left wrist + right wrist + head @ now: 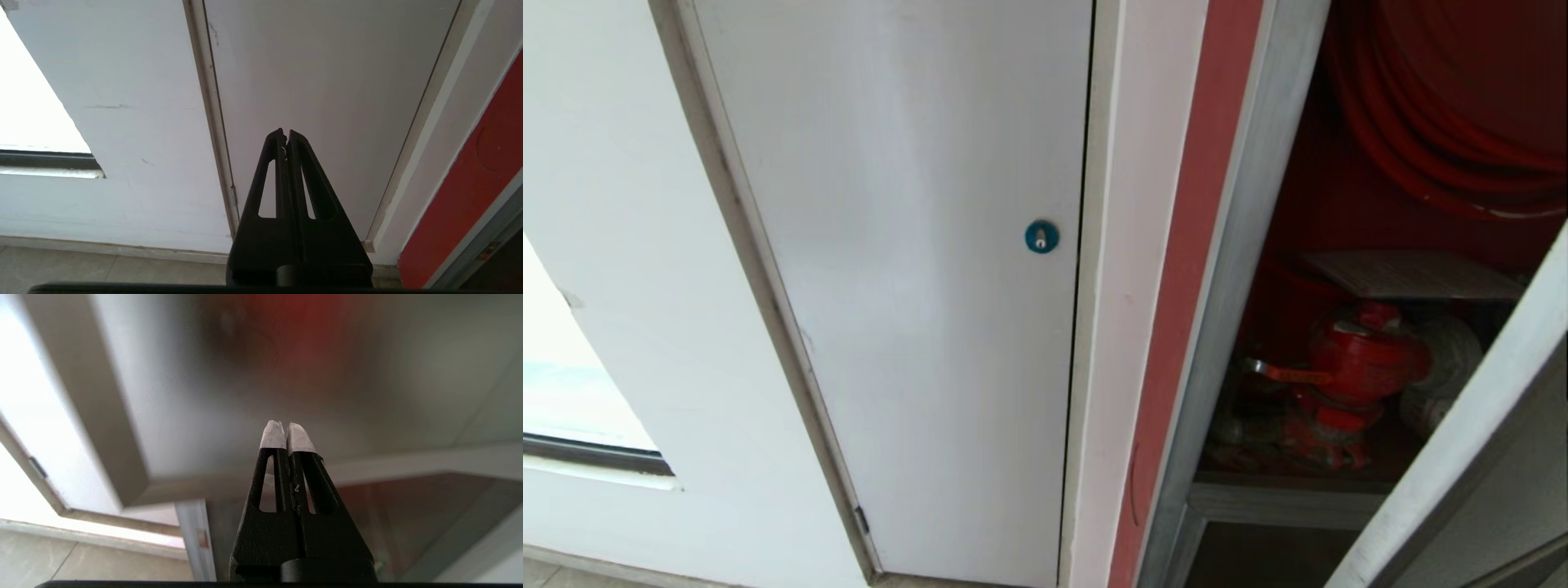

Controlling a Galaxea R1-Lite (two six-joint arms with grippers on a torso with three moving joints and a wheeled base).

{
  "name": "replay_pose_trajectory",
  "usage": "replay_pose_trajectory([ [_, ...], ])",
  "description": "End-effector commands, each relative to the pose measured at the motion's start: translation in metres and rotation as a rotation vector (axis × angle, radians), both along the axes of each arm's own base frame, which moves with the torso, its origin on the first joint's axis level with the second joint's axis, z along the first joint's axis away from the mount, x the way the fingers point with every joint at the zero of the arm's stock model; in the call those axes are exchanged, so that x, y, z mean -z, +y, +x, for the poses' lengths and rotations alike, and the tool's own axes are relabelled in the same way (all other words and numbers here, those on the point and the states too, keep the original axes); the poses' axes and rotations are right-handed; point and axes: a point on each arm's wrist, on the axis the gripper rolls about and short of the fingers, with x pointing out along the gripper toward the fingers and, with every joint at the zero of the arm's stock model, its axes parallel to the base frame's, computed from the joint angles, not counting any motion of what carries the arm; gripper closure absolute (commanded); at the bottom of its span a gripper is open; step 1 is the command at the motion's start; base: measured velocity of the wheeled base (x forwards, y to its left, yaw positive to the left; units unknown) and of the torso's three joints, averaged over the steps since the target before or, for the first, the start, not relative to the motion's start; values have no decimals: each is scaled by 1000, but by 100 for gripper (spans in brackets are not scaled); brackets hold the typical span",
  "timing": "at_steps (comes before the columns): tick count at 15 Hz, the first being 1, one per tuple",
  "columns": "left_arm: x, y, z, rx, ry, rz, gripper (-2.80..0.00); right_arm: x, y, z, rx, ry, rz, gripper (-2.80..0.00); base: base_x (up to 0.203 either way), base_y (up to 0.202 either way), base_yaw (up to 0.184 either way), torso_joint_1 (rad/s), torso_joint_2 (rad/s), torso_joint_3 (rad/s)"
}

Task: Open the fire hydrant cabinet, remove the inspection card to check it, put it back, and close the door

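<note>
The fire hydrant cabinet (1241, 245) stands at the right of the head view, its red inside showing. The inspection card (1413, 273) lies flat above the red valve (1364, 359), below the red hose reel (1445, 106) and beside the rolled white hose (1450, 367). The door (1462, 441) stands swung out at the lower right, its silver frame edge crossing the opening. Neither arm shows in the head view. My right gripper (287, 424) is shut, empty, its white-taped tips facing the door's tinted glass (286, 367). My left gripper (286, 132) is shut and empty, pointing at the white panel (327, 81).
A plain white panel with a blue round lock (1041, 237) fills the middle of the head view. A window (564, 384) is at the far left. Tiled floor (81, 269) runs along the wall's foot. A lower dark glass panel (408, 522) sits under the door.
</note>
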Motion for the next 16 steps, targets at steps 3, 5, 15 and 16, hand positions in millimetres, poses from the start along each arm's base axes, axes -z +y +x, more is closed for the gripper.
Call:
replay_pose_trajectory([
  [3,2,0,1,0,7,-1,0,0,0,0,-1,0,3,0,175,0,-1,4,6,2],
  [5,2,0,1,0,7,-1,0,0,0,0,1,-1,6,0,0,0,0,0,0,0],
  [15,2,0,1,0,7,-1,0,-68,3,-24,-138,-91,6,0,0,0,0,0,0,0],
  [16,2,0,1,0,7,-1,0,-75,5,-26,-253,-56,12,0,0,0,0,0,0,0],
])
